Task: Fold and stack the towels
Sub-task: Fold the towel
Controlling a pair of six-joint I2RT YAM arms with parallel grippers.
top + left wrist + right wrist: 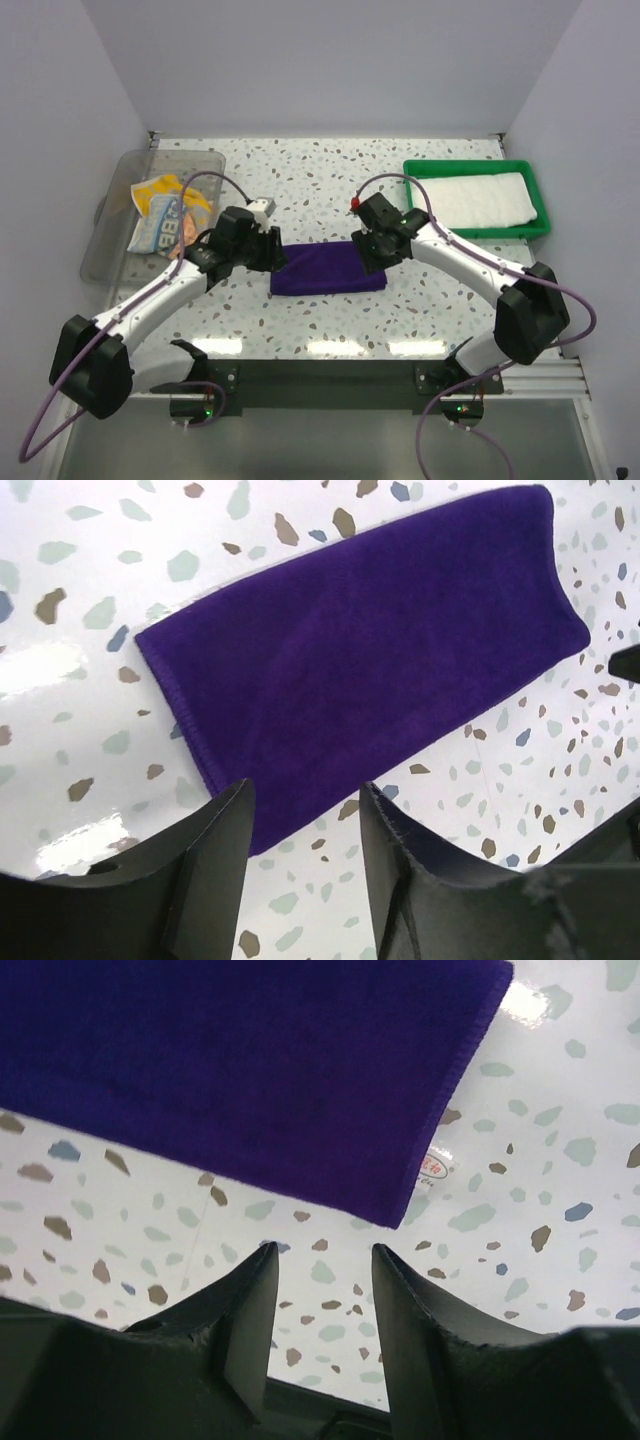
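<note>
Top external view: left of the purple towel [328, 268], a clear bin [110, 235] holds the lettered towel [163, 222]. The purple towel lies folded on the worktop [320, 180], long axis left-right, with the left pincer [272, 250] at its left end and the right pincer [368, 252] at its right, both apart and empty. Right of it, a green tray [470, 165] holds the white towel [480, 200].

My left gripper [272, 250] and right gripper [370, 255] flank the folded deep purple towel [328, 268] mid-table toward the near edge, jaws apart, nothing between them. The speckled tabletop [330, 180] along the far edge's middle gives open passage. A clear plastic bin [110, 215] blocks the left edge, and a green plastic tray [470, 167] blocks the far-right corner.
</note>
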